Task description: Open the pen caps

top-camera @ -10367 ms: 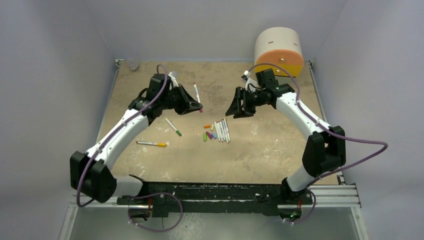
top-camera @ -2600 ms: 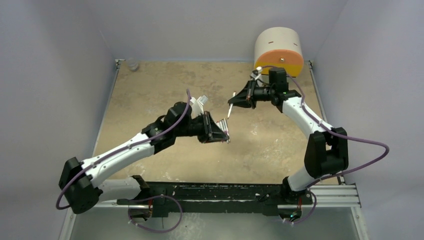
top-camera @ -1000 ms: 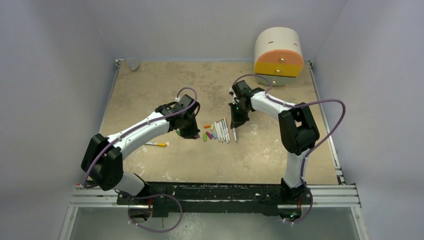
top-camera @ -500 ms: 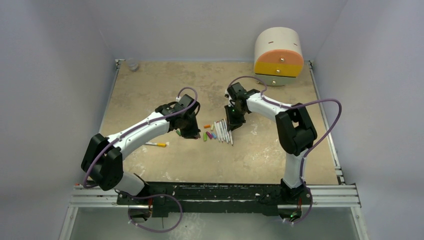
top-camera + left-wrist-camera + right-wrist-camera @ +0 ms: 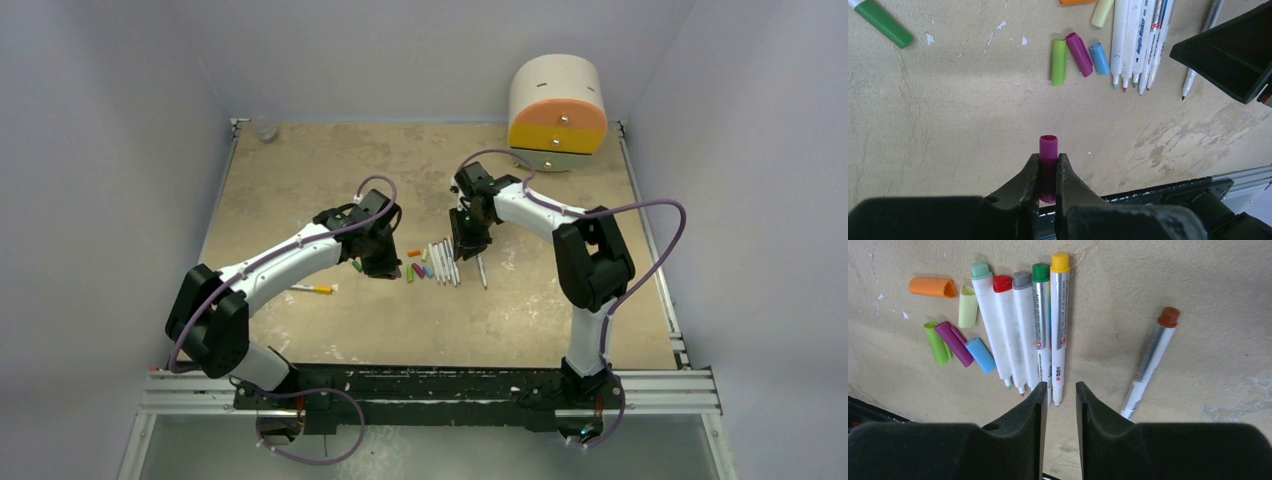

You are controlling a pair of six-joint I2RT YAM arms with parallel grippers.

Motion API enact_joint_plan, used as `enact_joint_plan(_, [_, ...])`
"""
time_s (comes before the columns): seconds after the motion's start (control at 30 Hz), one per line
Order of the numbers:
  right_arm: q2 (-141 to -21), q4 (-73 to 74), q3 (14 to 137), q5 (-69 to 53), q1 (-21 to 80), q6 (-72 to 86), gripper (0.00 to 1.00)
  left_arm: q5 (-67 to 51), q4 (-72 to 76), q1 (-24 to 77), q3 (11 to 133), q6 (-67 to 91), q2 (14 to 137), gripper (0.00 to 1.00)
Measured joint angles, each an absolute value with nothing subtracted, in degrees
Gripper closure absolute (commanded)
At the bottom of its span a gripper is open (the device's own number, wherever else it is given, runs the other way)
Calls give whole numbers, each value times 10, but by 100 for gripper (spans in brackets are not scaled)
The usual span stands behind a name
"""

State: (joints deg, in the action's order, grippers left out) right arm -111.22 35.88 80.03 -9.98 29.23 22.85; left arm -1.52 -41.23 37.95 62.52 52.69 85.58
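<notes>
My left gripper (image 5: 1048,158) is shut on a magenta pen cap (image 5: 1048,147), held upright well above the table. Loose pen caps lie ahead of it: green (image 5: 1059,61), magenta (image 5: 1079,47), blue (image 5: 1099,57), pale yellow (image 5: 967,306) and orange (image 5: 932,286). Several uncapped pens (image 5: 1018,325) lie side by side in a row (image 5: 443,262). My right gripper (image 5: 1060,389) hovers open over the row's tip end with nothing between its fingers. One more pen with a brown end (image 5: 1150,362) lies apart, to the right of the row (image 5: 481,271).
A green-capped pen (image 5: 880,22) and an orange-tipped pen (image 5: 310,289) lie left of the caps. The round cream-and-orange drawer unit (image 5: 557,105) stands at the back right. A small clear cup (image 5: 265,128) sits in the back left corner.
My right gripper has opened and let go of a pen, which now lies to the right of the row. The left gripper holds the magenta cap as before.
</notes>
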Motion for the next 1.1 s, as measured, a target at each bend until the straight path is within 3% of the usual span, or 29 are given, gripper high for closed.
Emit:
enact_joint_plan(0.33, [-1032, 381, 792, -74, 280, 241, 69, -16, -412, 380, 625, 527, 865, 100])
enact_joint_plan(0.63, [-974, 380, 721, -29, 135, 227, 64, -16, -412, 380, 625, 527, 872, 100])
enact_joint_plan(0.73, [-975, 379, 697, -24, 132, 223, 63, -16, -412, 380, 625, 527, 873, 100])
enact_joint_plan(0.87, [-975, 368, 673, -32, 138, 219, 53, -16, -412, 380, 625, 527, 873, 100])
enact_joint_plan(1.1, [-983, 343, 656, -54, 138, 214, 52, -15, -412, 380, 622, 527, 873, 100])
